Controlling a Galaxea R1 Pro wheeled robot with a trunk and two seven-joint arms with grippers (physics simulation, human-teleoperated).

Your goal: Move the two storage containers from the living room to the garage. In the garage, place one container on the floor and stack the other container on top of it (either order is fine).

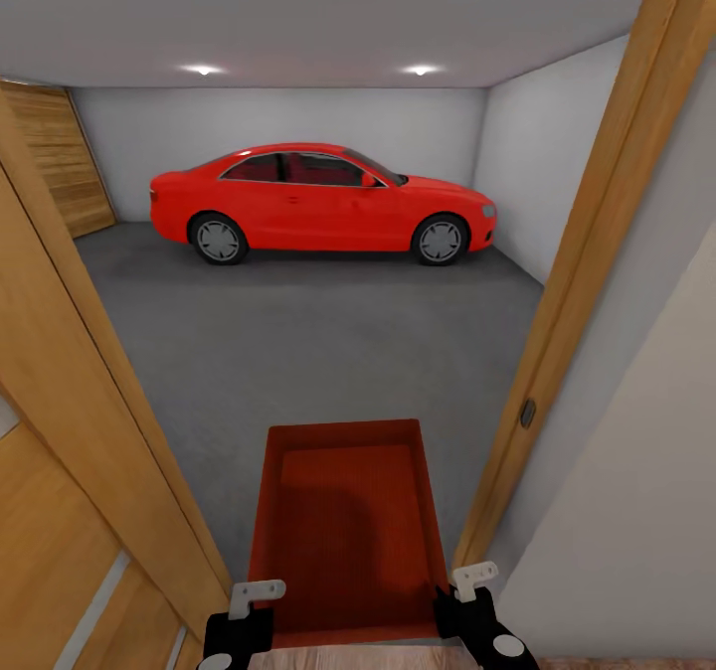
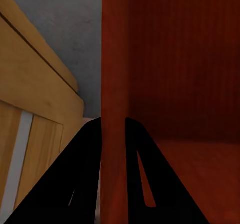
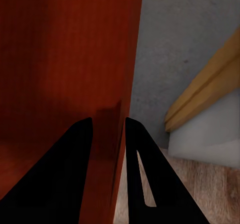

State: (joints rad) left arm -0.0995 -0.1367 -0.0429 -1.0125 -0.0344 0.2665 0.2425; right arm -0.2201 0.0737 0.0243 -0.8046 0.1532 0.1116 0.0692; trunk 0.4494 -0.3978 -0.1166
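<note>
One orange-red open-topped storage container [image 1: 343,526] is held low in front of me, over the threshold of a doorway into the garage. My left gripper [image 1: 255,595] is shut on its left wall and my right gripper [image 1: 471,581] is shut on its right wall. In the left wrist view the black fingers [image 2: 80,174] straddle the container's thin wall [image 2: 114,59], with its ribbed inside [image 2: 175,59] beside it. In the right wrist view the right gripper [image 3: 107,126] pinches the wall [image 3: 125,59] the same way. The garage's dark grey concrete floor [image 1: 298,352] stretches ahead.
A glossy red car [image 1: 318,203] is parked across the far end of the garage. Wooden door frame posts [image 1: 587,282] and an open wooden door [image 1: 60,431] flank me closely. A wood-panelled garage door [image 1: 60,163] is at the far left. Light wood flooring [image 3: 200,189] lies below.
</note>
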